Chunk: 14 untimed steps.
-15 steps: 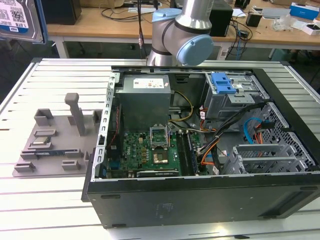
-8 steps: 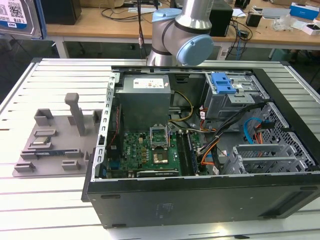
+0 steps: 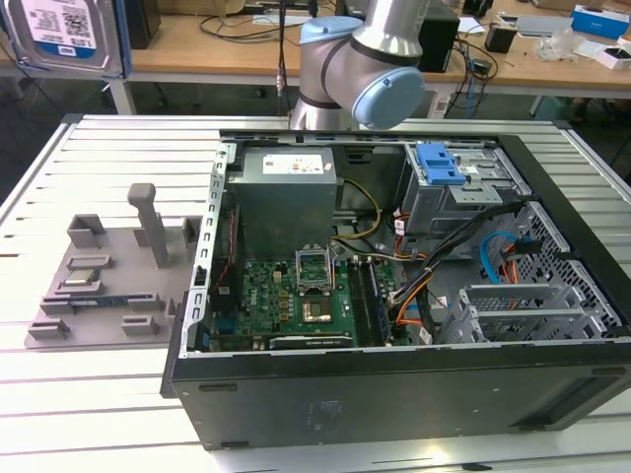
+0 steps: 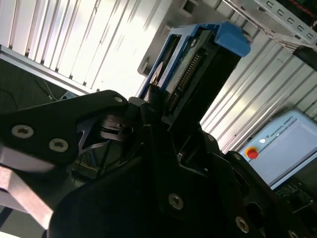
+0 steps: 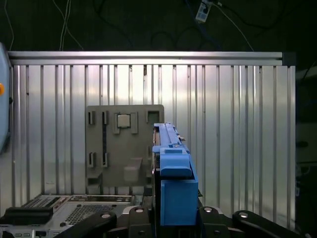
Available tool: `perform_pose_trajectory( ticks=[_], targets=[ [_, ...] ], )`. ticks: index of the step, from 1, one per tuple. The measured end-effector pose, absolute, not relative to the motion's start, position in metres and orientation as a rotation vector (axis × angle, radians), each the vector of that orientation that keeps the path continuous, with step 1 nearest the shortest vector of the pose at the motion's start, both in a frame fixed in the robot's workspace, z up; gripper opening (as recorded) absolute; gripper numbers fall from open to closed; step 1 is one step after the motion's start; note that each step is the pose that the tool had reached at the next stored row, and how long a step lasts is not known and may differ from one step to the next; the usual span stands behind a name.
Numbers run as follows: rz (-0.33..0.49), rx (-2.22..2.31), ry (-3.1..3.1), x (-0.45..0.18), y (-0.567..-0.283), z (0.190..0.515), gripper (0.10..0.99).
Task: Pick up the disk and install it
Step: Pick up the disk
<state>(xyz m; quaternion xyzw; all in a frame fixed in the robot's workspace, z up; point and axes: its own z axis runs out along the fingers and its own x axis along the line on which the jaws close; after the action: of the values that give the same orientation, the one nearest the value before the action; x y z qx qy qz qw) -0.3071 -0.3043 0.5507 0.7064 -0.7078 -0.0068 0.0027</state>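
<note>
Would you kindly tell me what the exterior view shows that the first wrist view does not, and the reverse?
Exterior view: the open inside of the computer case, its green circuit board and the arm behind it. First wrist view: the tool clamped on the blue frame of the disk, seen edge-on. Both: the disk, label showing in the exterior view's upper left corner, the grey tray and the ribbed table.
</note>
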Motion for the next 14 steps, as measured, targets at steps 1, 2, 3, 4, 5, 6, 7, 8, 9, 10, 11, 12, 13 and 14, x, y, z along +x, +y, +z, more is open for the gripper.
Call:
perform_pose_trajectory(
  ticks=[1,2,3,4,5,6,7,8,9,10,11,12,13,14],
  targets=[
    [-0.021,2.215,-2.220,-0.300,-0.304,0.551,0.365],
    [-0.020,2.215,-2.219,-0.289,-0.304,0.551,0.365],
    [-0.021,2.214,-2.219,-0.282,-0.304,0.551,0.365],
    [-0.021,2.214,-2.218,-0.273,-0.304,0.551,0.365],
    [-0.021,2.214,-2.218,-0.267,-0.304,0.551,0.365],
    [-0.021,2.214,-2.218,-0.262,-0.304,0.551,0.365],
    [-0.021,2.213,-2.218,-0.254,-0.304,0.551,0.365],
    [-0.021,2.213,-2.218,-0.249,-0.304,0.551,0.365],
    [-0.021,2.213,-2.218,-0.243,-0.304,0.551,0.365],
    [-0.021,2.213,-2.218,-0.239,-0.304,0.551,0.365],
    [-0.021,2.213,-2.218,-0.232,-0.304,0.551,0.365],
    [-0.022,2.213,-2.218,-0.225,-0.304,0.551,0.365],
    [-0.022,2.213,-2.217,-0.219,-0.304,0.551,0.365],
    [-0.022,2.213,-2.218,-0.215,-0.304,0.551,0.365]
  ],
)
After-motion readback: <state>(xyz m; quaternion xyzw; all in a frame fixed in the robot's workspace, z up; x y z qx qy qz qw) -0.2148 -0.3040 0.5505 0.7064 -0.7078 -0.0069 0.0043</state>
